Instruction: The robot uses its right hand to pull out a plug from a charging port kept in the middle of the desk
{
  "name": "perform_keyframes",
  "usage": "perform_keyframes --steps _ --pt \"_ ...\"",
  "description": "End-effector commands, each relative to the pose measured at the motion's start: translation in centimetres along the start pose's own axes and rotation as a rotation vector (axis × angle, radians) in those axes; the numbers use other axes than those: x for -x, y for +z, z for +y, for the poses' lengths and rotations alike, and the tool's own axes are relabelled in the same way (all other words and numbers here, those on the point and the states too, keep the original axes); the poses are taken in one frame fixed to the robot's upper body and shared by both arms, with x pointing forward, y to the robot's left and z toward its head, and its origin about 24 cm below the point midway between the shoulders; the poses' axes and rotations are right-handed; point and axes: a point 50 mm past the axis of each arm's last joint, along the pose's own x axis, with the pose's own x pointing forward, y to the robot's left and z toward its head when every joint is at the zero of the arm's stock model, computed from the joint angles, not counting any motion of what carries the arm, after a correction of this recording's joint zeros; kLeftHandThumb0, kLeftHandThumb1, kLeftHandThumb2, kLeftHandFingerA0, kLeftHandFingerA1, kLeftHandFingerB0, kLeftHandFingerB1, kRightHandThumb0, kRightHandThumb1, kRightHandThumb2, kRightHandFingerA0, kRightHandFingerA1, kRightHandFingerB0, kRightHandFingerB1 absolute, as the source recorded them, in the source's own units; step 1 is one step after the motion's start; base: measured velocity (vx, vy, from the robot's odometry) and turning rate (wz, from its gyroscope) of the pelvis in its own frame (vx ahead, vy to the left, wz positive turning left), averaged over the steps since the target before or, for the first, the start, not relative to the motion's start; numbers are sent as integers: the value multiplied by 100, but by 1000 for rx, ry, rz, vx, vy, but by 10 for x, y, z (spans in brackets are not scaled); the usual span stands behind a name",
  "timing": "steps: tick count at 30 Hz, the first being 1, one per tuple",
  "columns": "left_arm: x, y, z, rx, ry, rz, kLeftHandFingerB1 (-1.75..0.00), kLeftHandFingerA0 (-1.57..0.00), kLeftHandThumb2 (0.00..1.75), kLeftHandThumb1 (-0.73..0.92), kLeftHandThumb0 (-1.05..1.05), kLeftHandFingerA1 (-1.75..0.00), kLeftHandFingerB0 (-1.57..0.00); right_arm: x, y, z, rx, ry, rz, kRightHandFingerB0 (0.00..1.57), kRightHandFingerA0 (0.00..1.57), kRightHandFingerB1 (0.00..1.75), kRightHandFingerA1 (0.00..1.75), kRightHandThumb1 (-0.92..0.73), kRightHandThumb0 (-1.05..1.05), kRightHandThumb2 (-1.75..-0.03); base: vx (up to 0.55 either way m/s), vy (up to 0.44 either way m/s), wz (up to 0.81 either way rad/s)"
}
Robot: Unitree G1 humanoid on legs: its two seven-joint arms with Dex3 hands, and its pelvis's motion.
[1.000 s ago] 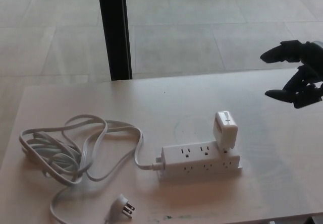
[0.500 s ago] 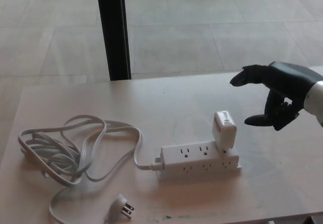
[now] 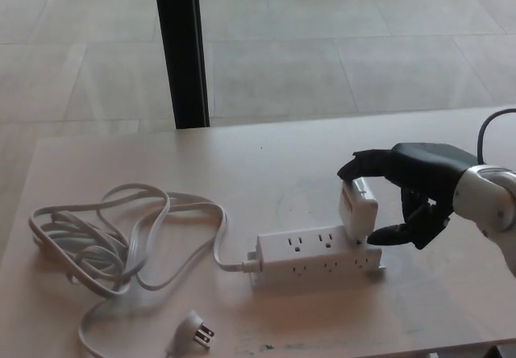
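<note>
A white power strip (image 3: 321,256) lies in the middle of the pale desk (image 3: 451,293). A white block-shaped plug adapter (image 3: 357,208) stands in its right end, tilted slightly. My black right hand (image 3: 411,187) reaches in from the right, open. Its upper fingers (image 3: 360,164) rest over the adapter's top and the thumb (image 3: 387,234) sits low at its right side. The fingers straddle the adapter without closing on it. My left hand does not show.
The strip's white cord (image 3: 113,237) lies coiled on the desk's left part, ending in a loose plug (image 3: 196,329) near the front edge. A black post (image 3: 181,47) stands behind the desk's far edge, with tiled floor (image 3: 322,43) beyond.
My right hand has moved left and down from the right edge of the view to the adapter, with its fingers now around the adapter's top and side. The strip and cord stay put.
</note>
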Motion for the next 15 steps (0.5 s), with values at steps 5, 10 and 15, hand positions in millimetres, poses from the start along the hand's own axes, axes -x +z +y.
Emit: perform_keyframes --steps 5,10,15 --pt "-1 5 7 -10 17 -25 -42 -79 58 56 -61 -48 -70 -4 -9 2 33 18 50 25 73 31 143 -59 -74 -61 0 0 0" --pt "-1 4 8 3 17 -17 -42 -79 58 56 -61 -48 -67 -9 -7 -7 45 -33 43 29 76 34 150 -58 -75 -58 0 0 0" --pt "0 3 7 3 15 -17 -42 -77 58 56 -62 -49 -68 -12 -3 -12 28 -47 39 29 72 33 158 -56 -73 -62 0 0 0"
